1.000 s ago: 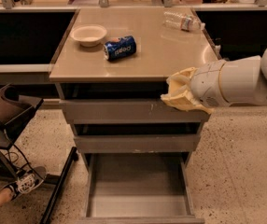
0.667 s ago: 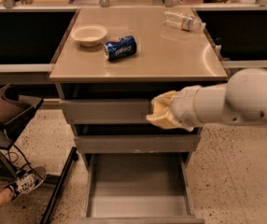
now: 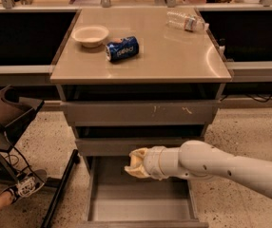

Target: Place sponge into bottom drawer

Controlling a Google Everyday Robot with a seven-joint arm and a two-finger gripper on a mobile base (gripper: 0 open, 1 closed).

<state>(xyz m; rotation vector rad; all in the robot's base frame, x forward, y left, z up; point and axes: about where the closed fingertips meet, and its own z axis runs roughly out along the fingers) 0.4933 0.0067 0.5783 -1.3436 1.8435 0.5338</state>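
Observation:
My gripper (image 3: 135, 163) sits at the end of the white arm, which reaches in from the right. It hangs just above the back left part of the open bottom drawer (image 3: 140, 204), in front of the shut middle drawer. It is shut on the yellow sponge (image 3: 131, 171), which shows only as a yellow lump between the cream pads. The bottom drawer is pulled out, and its grey floor is bare.
On the cabinet top lie a blue soda can (image 3: 121, 49) on its side, a white bowl (image 3: 90, 35) and a clear plastic bottle (image 3: 186, 21). A black chair (image 3: 7, 115) and a person's shoe (image 3: 26, 184) are on the floor at left.
My gripper has moved down and to the left with the sponge, from beside the top drawer's right end to just above the open bottom drawer.

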